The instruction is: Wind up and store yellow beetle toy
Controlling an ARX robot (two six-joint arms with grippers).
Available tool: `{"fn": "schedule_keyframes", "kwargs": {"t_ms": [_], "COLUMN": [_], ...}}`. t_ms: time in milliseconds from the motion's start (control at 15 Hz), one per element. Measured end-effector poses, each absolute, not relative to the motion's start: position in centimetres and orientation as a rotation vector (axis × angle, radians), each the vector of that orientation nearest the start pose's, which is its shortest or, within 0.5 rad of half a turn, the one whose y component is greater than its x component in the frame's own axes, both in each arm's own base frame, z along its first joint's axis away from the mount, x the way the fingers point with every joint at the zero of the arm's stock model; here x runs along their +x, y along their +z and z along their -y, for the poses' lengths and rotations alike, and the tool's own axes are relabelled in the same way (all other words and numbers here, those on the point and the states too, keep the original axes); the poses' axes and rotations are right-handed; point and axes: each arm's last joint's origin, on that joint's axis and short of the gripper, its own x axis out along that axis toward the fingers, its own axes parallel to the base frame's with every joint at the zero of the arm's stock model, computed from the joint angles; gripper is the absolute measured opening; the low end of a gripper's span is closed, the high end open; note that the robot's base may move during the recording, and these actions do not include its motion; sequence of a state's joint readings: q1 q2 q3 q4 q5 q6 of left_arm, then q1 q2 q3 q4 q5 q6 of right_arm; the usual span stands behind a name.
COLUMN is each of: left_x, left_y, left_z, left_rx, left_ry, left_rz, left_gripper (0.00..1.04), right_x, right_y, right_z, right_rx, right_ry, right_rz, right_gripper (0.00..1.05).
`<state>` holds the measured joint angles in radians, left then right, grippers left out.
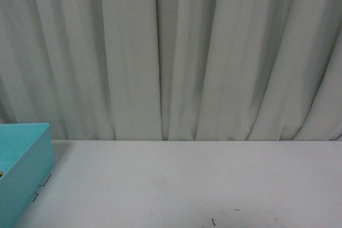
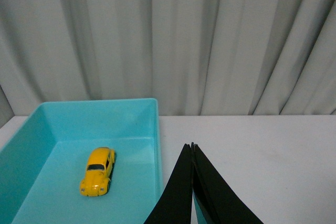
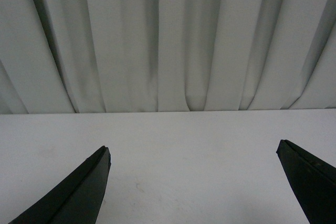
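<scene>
The yellow beetle toy (image 2: 98, 171) lies on its wheels on the floor of a turquoise bin (image 2: 150, 129), seen in the left wrist view. My left gripper (image 2: 192, 146) is shut with nothing between its black fingers; it hangs above the white table just beside the bin's side wall, apart from the toy. My right gripper (image 3: 193, 151) stands wide open over bare white table, holding nothing. In the front view only a corner of the turquoise bin (image 1: 24, 169) shows at the far left; neither arm is seen there, and only a sliver of the toy.
A white table (image 1: 203, 185) runs back to a pale pleated curtain (image 1: 171, 52) along its far edge. A few small dark marks (image 1: 213, 221) lie near the table's front.
</scene>
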<state>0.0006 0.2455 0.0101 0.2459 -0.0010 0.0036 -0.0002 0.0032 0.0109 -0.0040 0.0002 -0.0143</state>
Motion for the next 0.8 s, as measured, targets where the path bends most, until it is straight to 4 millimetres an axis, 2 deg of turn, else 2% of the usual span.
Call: {"fn": "schedule_keyframes", "kwargs": {"t_ms": [267,467,600,800], "left_x": [10.8,9.7,9.7,9.7], "left_y": [16.9,16.6,16.7,16.7], "left_z": [0.0,0.0,0.0,0.0], "left_rx": [0.004,0.002,0.003,0.003], "left_ry": [0.001,0.001,0.001,0.001], "left_rz": [0.009,0.002,0.003,0.003], "left_gripper": [0.02,0.04,0.29,0.56], "right_x": [9.7,9.7,9.7,9.7], "right_y": [16.7,16.7,16.7,16.7], "right_z": [0.0,0.0,0.0,0.0], "right_rx": [-0.014,-0.014,-0.014,-0.014], "right_ry": [0.000,0.000,-0.001,-0.001], "right_rz": [0.003,0.004,0.004,0.004], "right_gripper": [0.98,0.98,0.98,0.98]}}
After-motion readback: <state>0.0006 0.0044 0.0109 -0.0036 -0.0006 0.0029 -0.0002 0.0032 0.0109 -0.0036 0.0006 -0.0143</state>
